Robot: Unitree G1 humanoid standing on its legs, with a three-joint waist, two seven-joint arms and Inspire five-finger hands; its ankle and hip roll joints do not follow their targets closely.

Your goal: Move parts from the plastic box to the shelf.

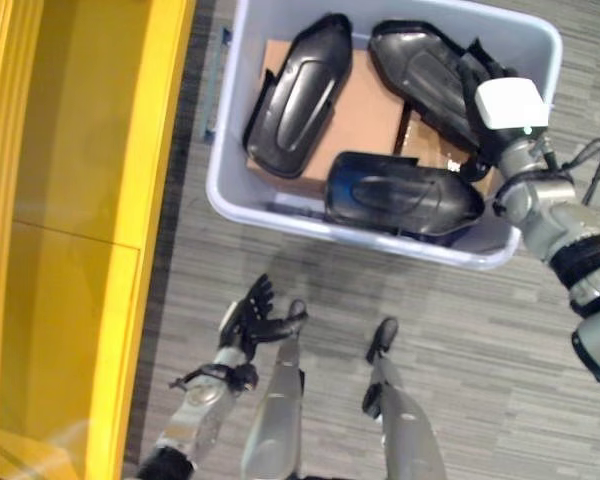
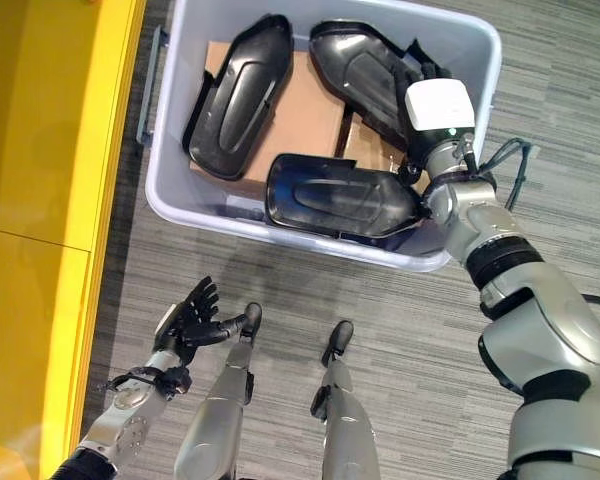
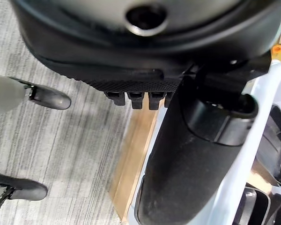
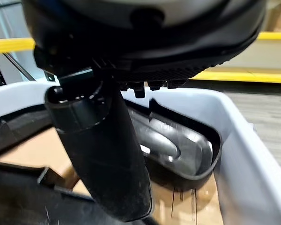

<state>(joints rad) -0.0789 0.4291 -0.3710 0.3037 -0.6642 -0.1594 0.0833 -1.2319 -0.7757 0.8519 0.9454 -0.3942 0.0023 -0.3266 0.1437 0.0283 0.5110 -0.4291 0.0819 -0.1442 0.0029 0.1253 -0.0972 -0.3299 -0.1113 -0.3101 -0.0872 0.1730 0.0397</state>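
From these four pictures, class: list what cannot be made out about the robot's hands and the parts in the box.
- Right hand: in the eye views its white wrist block covers the fingers, so any grip is unclear.
- Cardboard in the plastic box: three black parts cover most of it.
- Yellow shelf: cut off at the picture's edge.

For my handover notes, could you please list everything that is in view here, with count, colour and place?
Plastic box: one, pale grey-blue, on the floor ahead of the robot.
Moulded parts: three, black, lying in the box; two at the far side, one along the near wall.
Cardboard: brown, under the parts in the box.
Shelf: yellow, on the robot's left.
Floor: grey striped carpet.
Left hand: dark, open, hanging low over the floor, holding nothing.
Right hand: dark, reaching into the box at its right end, above the parts; fingers hidden.
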